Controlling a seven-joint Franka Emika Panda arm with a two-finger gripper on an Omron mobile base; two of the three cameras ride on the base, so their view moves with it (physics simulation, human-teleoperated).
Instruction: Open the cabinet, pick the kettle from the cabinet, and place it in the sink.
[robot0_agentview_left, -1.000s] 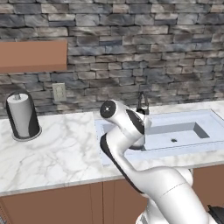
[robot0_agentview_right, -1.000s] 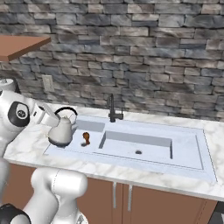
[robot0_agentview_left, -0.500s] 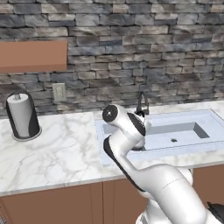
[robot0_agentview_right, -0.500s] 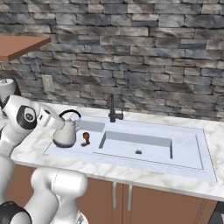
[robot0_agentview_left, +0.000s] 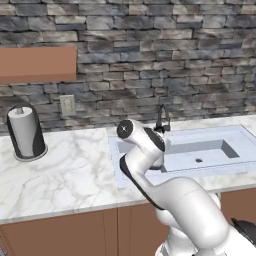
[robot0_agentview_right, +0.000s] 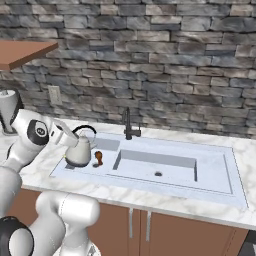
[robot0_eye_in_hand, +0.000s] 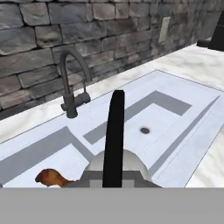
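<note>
Stone-walled kitchen, marble table (robot0_agentview_left: 75, 170) | kettle (robot0_agentview_right: 79, 150) hung over the left end of the sink (robot0_agentview_right: 210, 175), beside the faucet (robot0_agentview_right: 128, 124) | jaws closed on its black handle (robot0_eye_in_hand: 114, 131) | small brown item (robot0_agentview_right: 98, 156) just beside kettle

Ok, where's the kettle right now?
In the right base view the kettle hangs over the left end of the sink, beside a small brown item, left of the faucet.

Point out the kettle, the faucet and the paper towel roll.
kettle (robot0_agentview_right: 79, 151), right base view, on its off-white body.
faucet (robot0_agentview_right: 128, 125), right base view, on its dark upright stem.
paper towel roll (robot0_agentview_left: 24, 131), left base view, on its grey side.
</note>
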